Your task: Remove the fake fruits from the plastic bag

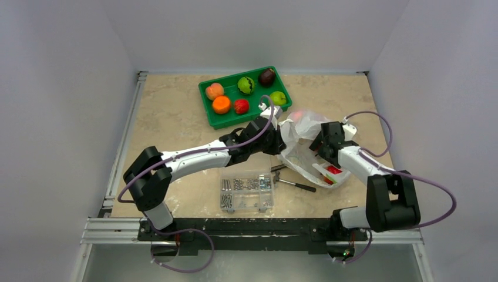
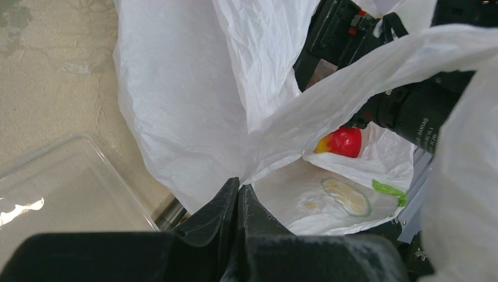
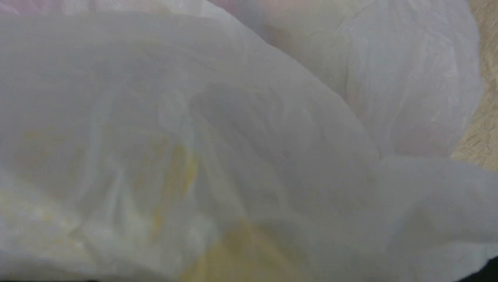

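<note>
White film sits clenched in the left pincer (image 2: 239, 187), which holds the mouth of the bag (image 2: 176, 94) open on the tabletop (image 1: 170, 117). The right pincer (image 1: 325, 139) is inside the bag; it is wide open. A red-yellow fruit (image 2: 344, 142) lies inside the bag, close by. Fetching looks in hand: next, the right pincer must close on that fruit and lift it out.

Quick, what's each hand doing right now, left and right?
Left hand: closed, pinching the plastic bag.
Right hand: at the bag, fingers wide open.
</note>
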You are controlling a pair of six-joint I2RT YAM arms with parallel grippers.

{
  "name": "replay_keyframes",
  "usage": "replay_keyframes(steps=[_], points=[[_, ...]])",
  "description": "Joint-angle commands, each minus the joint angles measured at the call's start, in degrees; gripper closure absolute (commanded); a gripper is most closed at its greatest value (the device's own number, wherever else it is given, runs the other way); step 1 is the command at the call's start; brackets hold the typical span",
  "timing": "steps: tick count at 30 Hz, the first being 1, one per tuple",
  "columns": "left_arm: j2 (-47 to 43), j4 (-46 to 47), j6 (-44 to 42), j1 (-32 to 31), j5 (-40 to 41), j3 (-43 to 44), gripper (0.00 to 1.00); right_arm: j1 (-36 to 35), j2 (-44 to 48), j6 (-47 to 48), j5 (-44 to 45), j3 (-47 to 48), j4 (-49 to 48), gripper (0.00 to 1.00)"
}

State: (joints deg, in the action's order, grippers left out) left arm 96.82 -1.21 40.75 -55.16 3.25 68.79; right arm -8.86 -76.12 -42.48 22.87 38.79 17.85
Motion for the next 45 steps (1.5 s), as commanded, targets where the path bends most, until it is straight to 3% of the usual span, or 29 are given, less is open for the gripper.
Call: replay_keyframes(steps=[1, 4, 8, 9, 16, 21, 28, 36, 45], points=[[0.0, 1.4, -0.9, 0.3, -1.4, 1.3, 1.0, 0.4, -2.7, -0.8, -2.4, 2.0, 0.2, 0.13], [0.7, 0.4, -1.0, 0.4, -2.2, 2.3, 1.0, 0.4, -0.8, 0.7, -1.4, 2.5, 0.9, 0.25], [2.0, -2.8, -2.0, 0.8, -3.0, 4.7, 1.0, 0.4, 6.8, 3.1, -5.7, 1.8, 1.0, 0.57], [2.2, -3.4, -2.3, 0.9, -3.0, 5.3, 1.0, 0.4, 9.9, 3.9, -7.4, 1.3, 0.6, 0.62], [3.2, -4.0, -2.3, 1.5, -4.6, 6.6, 1.0, 0.5, 19.5, 8.3, -20.0, -3.2, -8.9, 0.76], [3.5, -4.1, -1.2, 1.5, -6.0, 6.7, 1.0, 0.4, 15.0, 10.2, -17.0, 1.8, -2.4, 0.71], [3.8, -4.1, -0.9, 1.5, -6.7, 6.9, 1.0, 0.5, 9.6, 6.5, -14.3, 2.4, -0.4, 0.47], [3.3, -5.0, -0.9, 1.5, -7.6, 6.9, 1.0, 0.4, 2.1, -2.3, -8.1, 2.2, -1.2, 0.51], [4.2, -6.2, -2.0, 1.5, -8.1, 8.9, 1.0, 0.5, 4.9, -0.1, -5.2, 0.8, 1.9, 0.48]])
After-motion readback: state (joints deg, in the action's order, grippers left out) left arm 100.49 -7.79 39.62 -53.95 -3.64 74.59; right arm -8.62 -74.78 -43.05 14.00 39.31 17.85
